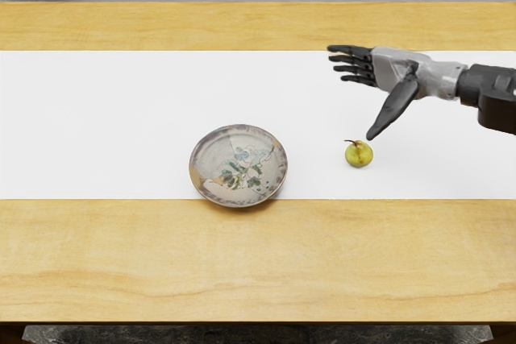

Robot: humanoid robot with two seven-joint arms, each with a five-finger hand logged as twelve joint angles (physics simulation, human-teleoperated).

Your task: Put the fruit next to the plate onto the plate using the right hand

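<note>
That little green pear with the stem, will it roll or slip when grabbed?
The small yellow-green pear looks rounded, so a nudge would probably roll it. Its smooth-looking skin may slip. Small beside the open right hand, it is likely light.

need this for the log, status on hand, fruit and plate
Right hand open, holding nothing, close by the pear. Pear on the table, right of the plate, not on it. Nothing between them. Left arm out of view.

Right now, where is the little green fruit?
In the head view the green fruit sits on the white strip, right of the plate and apart from it, with the open right hand just beyond it.
</note>
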